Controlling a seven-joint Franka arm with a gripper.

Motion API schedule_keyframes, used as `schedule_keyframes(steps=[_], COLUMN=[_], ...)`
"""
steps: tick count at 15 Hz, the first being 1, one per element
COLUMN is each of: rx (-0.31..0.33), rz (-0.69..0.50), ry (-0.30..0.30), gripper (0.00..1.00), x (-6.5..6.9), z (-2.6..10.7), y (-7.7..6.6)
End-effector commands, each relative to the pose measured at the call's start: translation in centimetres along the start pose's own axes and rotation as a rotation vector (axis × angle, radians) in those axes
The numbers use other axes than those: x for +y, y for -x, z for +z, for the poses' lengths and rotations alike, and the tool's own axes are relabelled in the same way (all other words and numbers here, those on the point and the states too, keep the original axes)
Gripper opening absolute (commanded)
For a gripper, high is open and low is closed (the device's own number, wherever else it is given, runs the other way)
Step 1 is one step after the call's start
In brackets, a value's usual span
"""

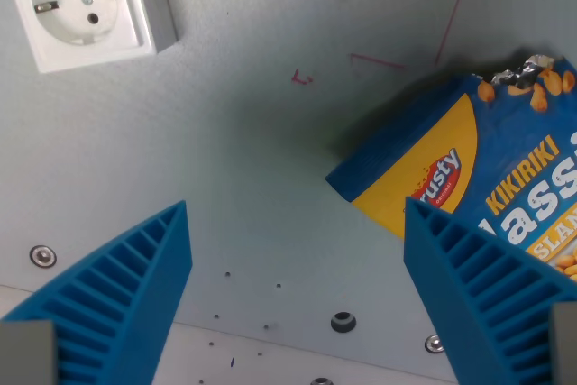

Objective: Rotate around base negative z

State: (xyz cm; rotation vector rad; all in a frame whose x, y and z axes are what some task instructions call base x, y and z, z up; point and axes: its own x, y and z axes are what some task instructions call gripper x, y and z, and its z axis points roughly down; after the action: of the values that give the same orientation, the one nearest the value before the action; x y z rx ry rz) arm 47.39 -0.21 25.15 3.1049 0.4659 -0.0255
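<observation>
A blue and yellow snack bag (487,169) printed "KIKIRIKI" lies on the grey surface (261,169) at the wrist view's right, its torn top pointing to the upper right. My gripper (297,209) is open, with nothing between its two blue ribbed fingers. The left finger (126,286) stands over bare surface. The right finger (478,286) overlaps the bag's lower part in the picture; I cannot tell whether it touches the bag.
A white wall socket (81,2) in a white frame sits at the upper left. Red pen marks (379,62) show on the surface near the top middle. Screws and small holes (343,320) line the lower edge.
</observation>
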Motion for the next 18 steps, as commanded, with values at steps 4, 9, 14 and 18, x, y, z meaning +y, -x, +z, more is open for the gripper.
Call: schedule_keyframes(steps=[4,9,14,18], rx=[0.005,0.005,0.005,0.005], rz=[0.053,0.12,0.186,0.24], ry=[0.0,-0.001,-0.002,-0.003], gripper=[1.0,1.0,1.0,1.0], x=[0.01,0.01,0.01,0.01], z=[-0.24,-0.24,-0.24,-0.24], y=[-0.03,-0.03,-0.03,-0.03])
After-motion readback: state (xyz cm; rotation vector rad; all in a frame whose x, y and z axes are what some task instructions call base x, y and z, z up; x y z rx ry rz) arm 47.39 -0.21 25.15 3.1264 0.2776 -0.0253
